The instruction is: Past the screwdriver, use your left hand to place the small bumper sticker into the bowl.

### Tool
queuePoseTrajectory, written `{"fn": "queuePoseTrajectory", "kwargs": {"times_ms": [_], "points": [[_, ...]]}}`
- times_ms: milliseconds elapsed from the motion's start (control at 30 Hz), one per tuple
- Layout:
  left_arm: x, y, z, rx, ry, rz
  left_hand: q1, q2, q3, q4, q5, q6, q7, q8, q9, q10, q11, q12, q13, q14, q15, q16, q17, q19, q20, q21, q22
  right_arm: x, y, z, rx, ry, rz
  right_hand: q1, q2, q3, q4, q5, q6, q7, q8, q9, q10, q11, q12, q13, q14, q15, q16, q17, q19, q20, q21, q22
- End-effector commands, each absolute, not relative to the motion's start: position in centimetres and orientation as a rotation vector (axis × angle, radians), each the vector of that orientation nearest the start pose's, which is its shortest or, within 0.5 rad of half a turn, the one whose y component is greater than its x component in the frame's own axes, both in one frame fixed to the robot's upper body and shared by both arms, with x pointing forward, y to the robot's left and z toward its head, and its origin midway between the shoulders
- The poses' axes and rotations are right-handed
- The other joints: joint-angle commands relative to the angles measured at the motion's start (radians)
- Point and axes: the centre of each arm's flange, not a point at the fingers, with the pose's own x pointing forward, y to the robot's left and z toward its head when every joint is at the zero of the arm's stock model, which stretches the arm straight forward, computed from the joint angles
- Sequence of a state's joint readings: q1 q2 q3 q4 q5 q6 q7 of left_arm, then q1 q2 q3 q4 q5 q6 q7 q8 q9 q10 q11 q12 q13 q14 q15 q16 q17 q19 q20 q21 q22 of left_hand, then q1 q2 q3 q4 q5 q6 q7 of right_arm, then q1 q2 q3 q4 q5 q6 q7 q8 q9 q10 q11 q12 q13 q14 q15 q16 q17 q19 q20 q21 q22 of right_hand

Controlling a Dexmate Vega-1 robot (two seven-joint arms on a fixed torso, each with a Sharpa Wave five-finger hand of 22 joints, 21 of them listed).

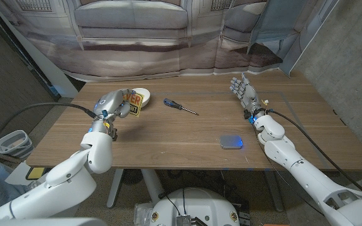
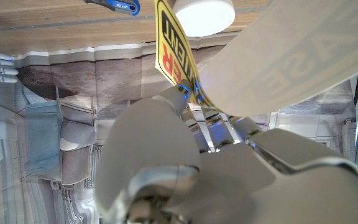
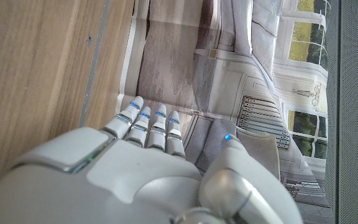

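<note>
The small bumper sticker, yellow with black and red lettering, is gripped in the left hand, which is raised over the table just in front of the white bowl. Nothing can be made out inside the bowl. To the right, the blue-handled screwdriver lies on the table. Nearer, a grey-blue tin sits. At far right, the right hand is held with fingers spread, holding nothing.
</note>
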State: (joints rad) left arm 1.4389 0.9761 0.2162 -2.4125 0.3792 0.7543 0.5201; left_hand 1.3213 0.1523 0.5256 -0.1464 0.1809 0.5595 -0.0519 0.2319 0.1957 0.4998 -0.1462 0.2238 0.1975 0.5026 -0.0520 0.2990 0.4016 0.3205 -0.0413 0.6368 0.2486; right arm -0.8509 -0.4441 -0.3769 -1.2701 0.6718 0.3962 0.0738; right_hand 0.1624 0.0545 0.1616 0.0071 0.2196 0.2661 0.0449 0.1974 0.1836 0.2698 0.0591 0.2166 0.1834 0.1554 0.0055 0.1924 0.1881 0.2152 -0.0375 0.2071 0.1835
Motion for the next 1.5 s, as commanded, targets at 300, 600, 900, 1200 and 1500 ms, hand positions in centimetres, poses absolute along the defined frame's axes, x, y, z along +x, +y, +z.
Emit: {"fn": "queuePoseTrajectory", "kwargs": {"times_ms": [300, 600, 900, 1200, 1500], "points": [[45.1, 30.2, -1.0, 1.126, -0.547, 0.516, 0.000, -0.007, 0.000, 0.004, 0.000, 0.013, -0.004, 0.000, 0.002, 0.011, 0.000, 0.001, 0.002, 0.011, -0.091, -0.006, 0.007, -0.005, -0.017, 0.011, 0.002, 65.0, -26.7, -3.2, 0.116, -0.667, 0.255, 0.002, 0.005, -0.002, 0.001, -0.003, 0.002, 0.005, -0.001, 0.004, 0.006, -0.003, 0.000, 0.004, 0.006, 0.000, 0.000, 0.004, 0.009, -0.023, 0.000, 0.004], [45.9, 30.4, -0.5, 1.128, -0.555, 0.522, -0.004, -0.009, -0.003, 0.006, 0.000, 0.020, -0.006, 0.001, 0.002, 0.013, 0.001, 0.000, 0.002, 0.014, -0.093, -0.007, 0.010, -0.007, -0.019, 0.018, 0.002, 64.9, -26.9, -3.1, 0.118, -0.668, 0.249, 0.002, 0.005, -0.003, 0.001, -0.003, 0.002, 0.004, -0.001, 0.004, 0.004, -0.005, -0.001, 0.004, 0.007, 0.000, 0.000, 0.004, 0.010, -0.023, 0.000, 0.004], [46.7, 30.8, 0.0, 1.131, -0.568, 0.524, -0.008, -0.010, -0.005, 0.007, -0.001, 0.027, -0.010, 0.001, 0.002, 0.015, 0.000, 0.000, 0.003, 0.016, -0.094, -0.008, 0.013, -0.009, -0.020, 0.024, 0.001, 64.8, -27.1, -3.1, 0.117, -0.669, 0.245, 0.002, 0.006, -0.003, 0.000, -0.003, 0.002, 0.004, -0.001, 0.004, 0.005, -0.003, 0.000, 0.004, 0.007, -0.001, 0.000, 0.004, 0.010, -0.024, 0.000, 0.004], [47.3, 31.5, 0.2, 1.113, -0.579, 0.551, -0.010, -0.012, -0.006, 0.007, -0.001, 0.036, -0.012, 0.002, 0.002, 0.024, -0.004, 0.001, 0.003, 0.021, -0.098, -0.008, 0.016, -0.010, -0.024, 0.031, 0.000, 64.7, -27.1, -3.1, 0.120, -0.667, 0.241, 0.002, 0.007, -0.003, 0.000, -0.004, 0.002, 0.004, -0.001, 0.004, 0.004, -0.003, -0.001, 0.004, 0.010, -0.003, 0.001, 0.004, 0.013, -0.024, 0.001, 0.004], [47.8, 32.1, 0.9, 1.111, -0.574, 0.555, -0.011, -0.013, -0.007, 0.006, -0.001, 0.045, -0.014, 0.003, 0.002, 0.034, -0.005, 0.003, 0.003, 0.031, -0.104, -0.007, 0.019, -0.009, -0.028, 0.041, -0.001, 64.7, -27.1, -3.2, 0.121, -0.669, 0.239, 0.002, 0.007, -0.004, 0.000, -0.004, 0.002, 0.004, -0.001, 0.004, 0.006, -0.003, 0.000, 0.004, 0.011, -0.002, 0.002, 0.004, 0.014, -0.025, 0.001, 0.004]]}}
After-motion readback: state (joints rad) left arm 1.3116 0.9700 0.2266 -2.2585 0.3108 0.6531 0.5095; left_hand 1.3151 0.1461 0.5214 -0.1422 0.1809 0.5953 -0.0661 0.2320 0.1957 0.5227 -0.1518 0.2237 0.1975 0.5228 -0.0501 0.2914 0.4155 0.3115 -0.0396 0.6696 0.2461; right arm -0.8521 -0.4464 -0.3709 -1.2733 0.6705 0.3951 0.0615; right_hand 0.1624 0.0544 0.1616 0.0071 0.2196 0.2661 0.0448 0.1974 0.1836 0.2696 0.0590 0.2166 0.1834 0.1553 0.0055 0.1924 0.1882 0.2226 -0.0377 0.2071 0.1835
